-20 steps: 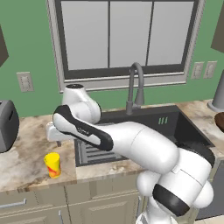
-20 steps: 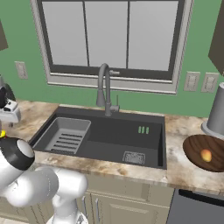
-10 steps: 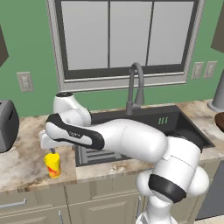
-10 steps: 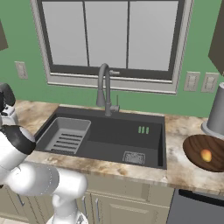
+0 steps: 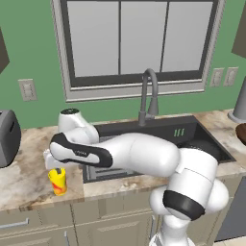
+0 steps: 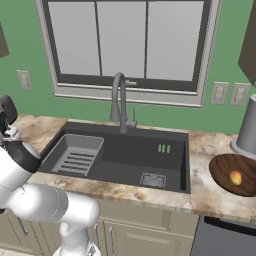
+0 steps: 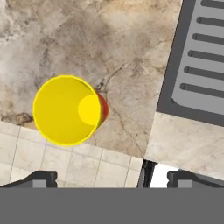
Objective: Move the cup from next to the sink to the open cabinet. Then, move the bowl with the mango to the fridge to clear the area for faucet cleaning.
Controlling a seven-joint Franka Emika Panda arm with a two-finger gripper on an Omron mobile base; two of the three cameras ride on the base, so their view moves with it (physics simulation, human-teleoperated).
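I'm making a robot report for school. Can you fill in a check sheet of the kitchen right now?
Surface: marbled counter, beige-brown.
Job's things: yellow cup upright left of the sink; brown bowl holding a mango right of the sink; faucet behind the basin.
Clutter: grey toaster at far left; grey canister behind the bowl.
Grippers: gripper above the cup, jaws open, holding nothing.
Cables: nothing seen.
Surroundings: green wall, window, wall outlets.
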